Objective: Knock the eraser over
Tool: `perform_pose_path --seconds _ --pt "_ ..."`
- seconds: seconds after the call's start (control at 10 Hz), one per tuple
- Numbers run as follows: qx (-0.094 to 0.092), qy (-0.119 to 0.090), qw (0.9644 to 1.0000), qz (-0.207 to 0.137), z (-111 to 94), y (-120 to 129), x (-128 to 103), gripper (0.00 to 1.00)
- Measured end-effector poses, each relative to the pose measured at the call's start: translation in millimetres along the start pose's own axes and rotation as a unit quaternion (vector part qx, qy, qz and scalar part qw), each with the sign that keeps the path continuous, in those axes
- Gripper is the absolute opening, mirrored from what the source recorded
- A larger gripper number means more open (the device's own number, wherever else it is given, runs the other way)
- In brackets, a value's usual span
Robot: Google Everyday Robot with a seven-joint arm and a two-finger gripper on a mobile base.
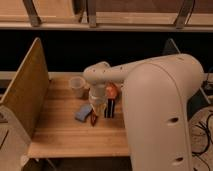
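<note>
The eraser [109, 108] is a small black block standing on end on the wooden table [65, 132], just right of centre. My gripper [98, 107] hangs down from the white wrist right beside the eraser's left side, close to it or touching it. The flat blue-grey pad [83, 112] lies on the table just left of the gripper. My big white arm [160, 100] comes in from the right and hides the right part of the table.
A clear cup [77, 86] stands behind the gripper to the left. An orange item [112, 91] sits behind the eraser. A small red thing [93, 119] lies just right of the pad. A tall wooden panel [25, 92] walls the table's left edge.
</note>
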Motion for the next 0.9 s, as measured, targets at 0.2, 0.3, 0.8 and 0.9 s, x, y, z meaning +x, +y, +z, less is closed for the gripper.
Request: perform_pose_path --seconds 0.2,0.3,0.8,0.9 --pt "0.010 0.012 0.9998 0.016 3 -20 -3 0.00" --pt "0.025 0.008 0.9995 0.019 -2 -35 -9 0.00" --pt "0.120 -0.075 0.9898 -0.019 -52 -65 -59 0.07" --pt "0.122 -0.076 0.9895 -0.019 -53 -65 -60 0.09"
